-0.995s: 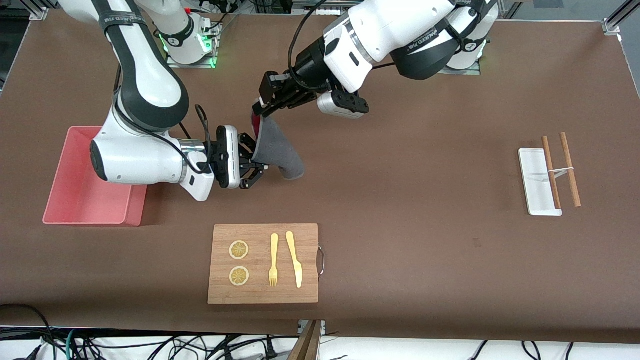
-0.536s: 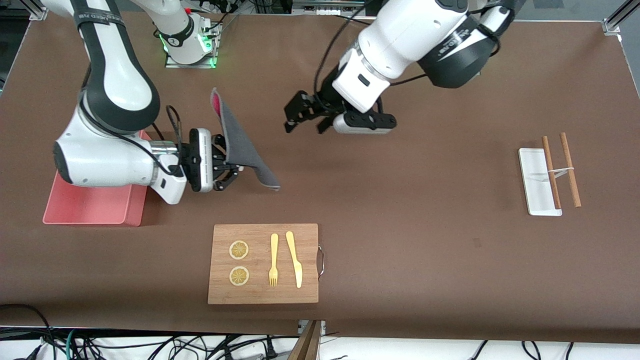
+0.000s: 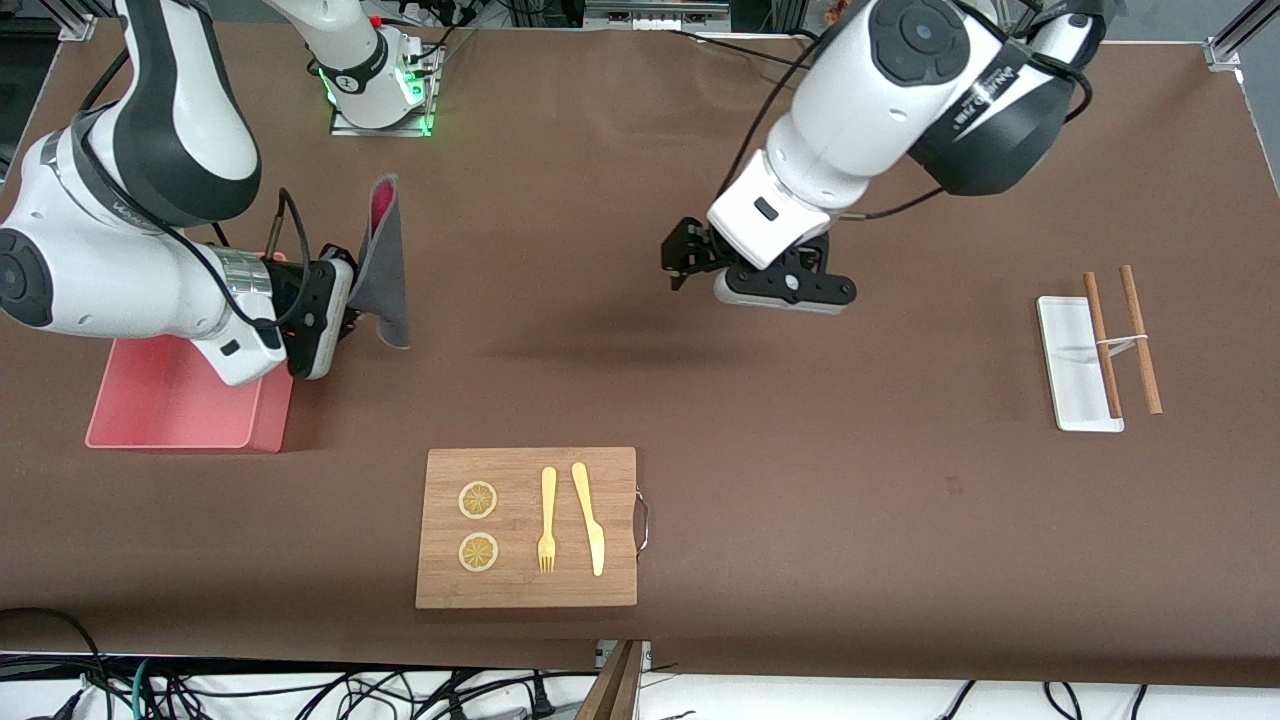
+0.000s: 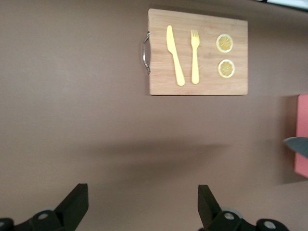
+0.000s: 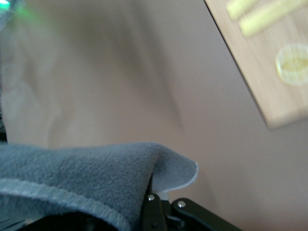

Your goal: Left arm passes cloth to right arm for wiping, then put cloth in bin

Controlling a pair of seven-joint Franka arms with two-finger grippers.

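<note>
Gripping the cloth (image 3: 385, 270), the right tool (image 3: 345, 300) is clamped shut on its lower edge, up in the air just beside the bin (image 3: 170, 405), over bare table (image 3: 800, 500) at the bin's inner corner. Right arm bent low, forearm lying nearly level across the bin, wrist turned toward the table's middle. Cloth stands up from the right tool as a tall flap, grey face out, a strip of magenta-red showing at its top edge. In the right wrist view the grey cloth (image 5: 82, 178) drapes over the fingers.

Left tool (image 3: 685, 262) spread wide, holding nothing, hanging over bare table well apart from the cloth; the left wrist view shows both fingertips (image 4: 74, 204) far apart. Left arm arched high from its base, forearm sloping down, tool pointing down.

Cutting board (image 3: 527, 527) sits on the table, nearer the front camera than both tools, carrying a fork (image 3: 547, 520), knife (image 3: 590, 518) and two lemon slices (image 3: 478, 500). White tray (image 3: 1075, 365) with chopsticks (image 3: 1120, 340) at the left arm's end.
</note>
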